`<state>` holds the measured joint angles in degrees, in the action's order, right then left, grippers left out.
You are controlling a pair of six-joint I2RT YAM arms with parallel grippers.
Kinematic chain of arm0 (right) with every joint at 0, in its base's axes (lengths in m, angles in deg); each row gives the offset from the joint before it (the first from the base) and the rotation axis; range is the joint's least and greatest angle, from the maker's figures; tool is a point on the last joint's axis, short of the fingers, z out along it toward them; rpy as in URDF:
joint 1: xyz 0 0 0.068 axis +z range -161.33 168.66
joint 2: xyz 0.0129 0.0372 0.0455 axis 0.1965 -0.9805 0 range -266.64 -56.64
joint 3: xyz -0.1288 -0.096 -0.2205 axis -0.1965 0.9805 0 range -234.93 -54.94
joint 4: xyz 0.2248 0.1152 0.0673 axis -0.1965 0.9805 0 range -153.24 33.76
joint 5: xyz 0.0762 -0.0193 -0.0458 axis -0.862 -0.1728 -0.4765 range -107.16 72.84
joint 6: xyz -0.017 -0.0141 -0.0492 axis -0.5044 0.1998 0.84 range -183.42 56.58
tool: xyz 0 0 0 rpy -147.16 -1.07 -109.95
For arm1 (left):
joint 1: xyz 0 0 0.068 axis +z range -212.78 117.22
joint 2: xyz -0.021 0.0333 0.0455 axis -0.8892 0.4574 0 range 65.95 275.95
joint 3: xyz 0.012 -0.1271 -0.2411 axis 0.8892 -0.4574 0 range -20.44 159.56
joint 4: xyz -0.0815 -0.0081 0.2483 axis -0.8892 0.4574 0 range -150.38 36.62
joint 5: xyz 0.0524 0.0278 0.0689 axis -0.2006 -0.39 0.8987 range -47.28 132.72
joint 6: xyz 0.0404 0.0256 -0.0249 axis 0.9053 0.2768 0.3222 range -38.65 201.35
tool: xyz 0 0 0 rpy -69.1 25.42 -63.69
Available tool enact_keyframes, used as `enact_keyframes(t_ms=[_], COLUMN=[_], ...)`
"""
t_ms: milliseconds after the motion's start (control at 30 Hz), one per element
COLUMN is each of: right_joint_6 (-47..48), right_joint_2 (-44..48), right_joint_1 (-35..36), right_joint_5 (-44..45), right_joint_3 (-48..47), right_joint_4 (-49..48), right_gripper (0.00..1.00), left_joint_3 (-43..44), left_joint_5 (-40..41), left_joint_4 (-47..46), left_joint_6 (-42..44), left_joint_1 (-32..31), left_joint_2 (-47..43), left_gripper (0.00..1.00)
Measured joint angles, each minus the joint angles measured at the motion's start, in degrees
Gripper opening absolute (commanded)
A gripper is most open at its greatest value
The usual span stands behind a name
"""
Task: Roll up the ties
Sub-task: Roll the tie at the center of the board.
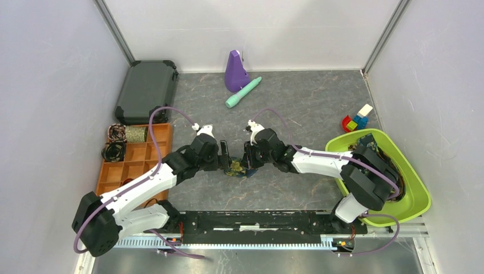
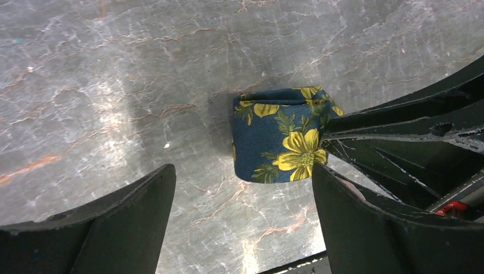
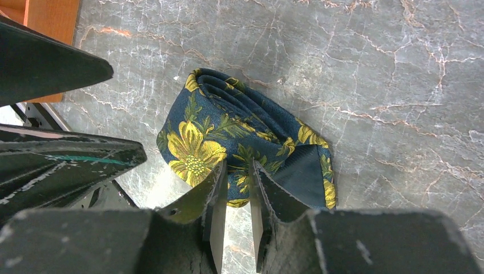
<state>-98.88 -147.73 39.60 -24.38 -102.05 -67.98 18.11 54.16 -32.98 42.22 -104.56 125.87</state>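
Navy cloth printed with yellow-gold flowers and green leaves: that is your tie (image 1: 236, 168), wound into a small squat coil. It lies on the surface (image 1: 308, 108), right between the tips of the two arms. From the right wrist view you can see its layers spiralling inward, with a plain dark lining showing at the loose end. The weave looks smooth and faintly glossy, and one big blossom faces outward on the flat side of the roll. Under it the surface is grey and marbled, veined with pale and rusty lines, and shiny under the light.

Your right jaws are nearly closed, their black tapered tips pinching the outer edge of the coil with only fabric in the thin gap between them. Your left jaws stand wide apart on either side of the roll, gripping nothing; whether one tip brushes the cloth you cannot tell.

Off to the left, an orange tray (image 1: 137, 154) of square compartments holds two dark coils (image 1: 117, 132) in its far cells.
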Motion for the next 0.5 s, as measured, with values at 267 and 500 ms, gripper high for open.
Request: enact_keyframes(t_ms=[267,500], right_joint_6=[0.0,0.0], right_joint_2=[0.28,0.79], right_joint_1=[-0.11,-0.44], right_joint_5=[-0.07,-0.22], right_joint_3=[1.27,2.43], right_joint_4=[-1.31,-2.23], right_gripper=[0.25,0.25], left_joint_3=[-3.15,-3.48], left_joint_5=[-6.58,-9.03], left_joint_4=[-7.48,-10.86], left_joint_6=[0.42,0.39], left_joint_1=[1.95,1.97], left_joint_2=[1.46,3.37], left_gripper=[0.95,0.95])
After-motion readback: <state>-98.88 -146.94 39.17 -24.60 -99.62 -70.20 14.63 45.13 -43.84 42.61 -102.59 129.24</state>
